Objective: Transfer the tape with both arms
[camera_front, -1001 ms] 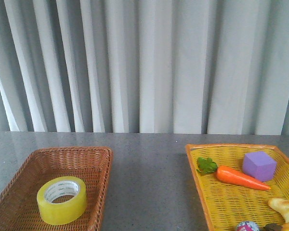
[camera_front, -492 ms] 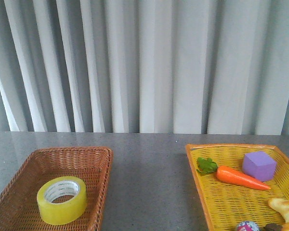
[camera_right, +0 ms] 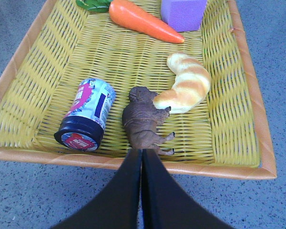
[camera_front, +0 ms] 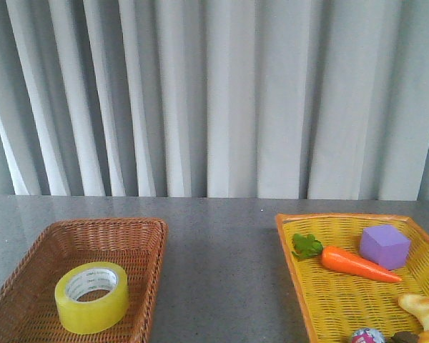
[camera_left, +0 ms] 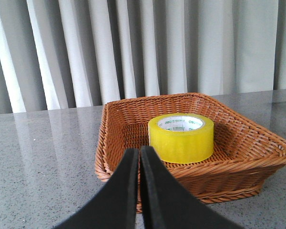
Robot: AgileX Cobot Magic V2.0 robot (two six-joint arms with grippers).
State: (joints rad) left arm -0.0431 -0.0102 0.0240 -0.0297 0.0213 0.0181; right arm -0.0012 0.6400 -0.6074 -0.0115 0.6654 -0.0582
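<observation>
Lying flat on its side in the brown wicker basket (camera_front: pixel 139 236), the roll of yellow packing tape (camera_front: pixel 91 297) showed its white printed core facing up. In the front view it sat toward the near part of that basket, on the left of the grey table (camera_front: pixel 222 286), with neither arm in sight there.

From the left wrist camera, the left gripper (camera_left: pixel 139 157) had its two black fingers pressed together with only a thin seam between them, holding nothing. It hung outside the basket (camera_left: pixel 238 157), before the near rim, and the tape (camera_left: pixel 181 138) stood beyond that rim, inside the basket and apart from the fingertips.

The right gripper (camera_right: pixel 141 157) was likewise closed to a hairline gap and empty. It hovered just at the near rim of the yellow woven tray (camera_right: pixel 257 129), well apart from the tape on the other side of the table. Just past its tips lay a brown toy animal (camera_right: pixel 144 125), with a lidded cup (camera_right: pixel 86 115) on its side beside it and a bread piece (camera_right: pixel 187 89) touching the animal's head end. Farther in lay a carrot (camera_right: pixel 143 20) and a purple block (camera_right: pixel 182 12).

The block's top and the carrot's green leaves (camera_right: pixel 93 5) were cut off by the right wrist picture's edge. In the front view the cup (camera_front: pixel 367 335) and the animal (camera_front: pixel 404 337) barely showed at the lower edge, and the print on the tape core was too small to read.
</observation>
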